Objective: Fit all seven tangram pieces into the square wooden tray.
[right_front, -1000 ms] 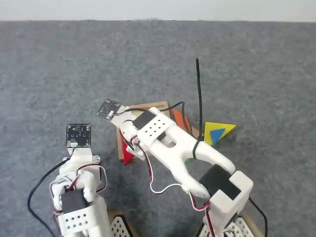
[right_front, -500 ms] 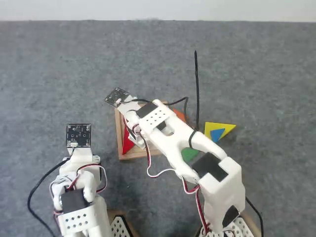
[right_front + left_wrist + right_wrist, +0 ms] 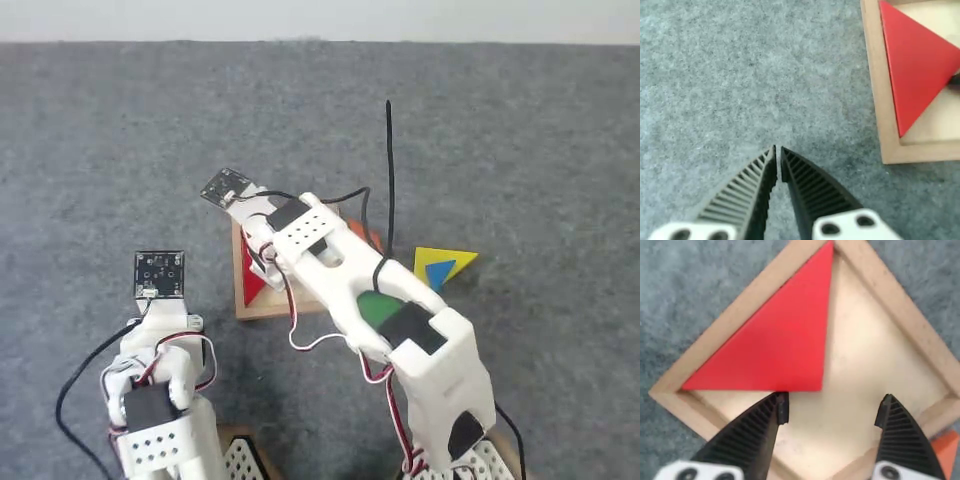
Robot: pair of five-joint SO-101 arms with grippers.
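Right gripper point(image 3: 833, 409) spread, empty, over wooden tray point(image 3: 265, 312), frame centre; red triangle point(image 3: 777, 340) seated. Left gripper point(image 3: 778, 155) closed, lower left. Next I fetch yellow triangle point(image 3: 457, 257).

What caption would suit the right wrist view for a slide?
Open right jaws hover over the wooden tray holding a red triangle.

In the high view, mid-frame, the right arm point(image 3: 340, 270) hides part of the tray point(image 3: 262, 311), orange piece point(image 3: 372, 238) and green piece point(image 3: 374, 306).
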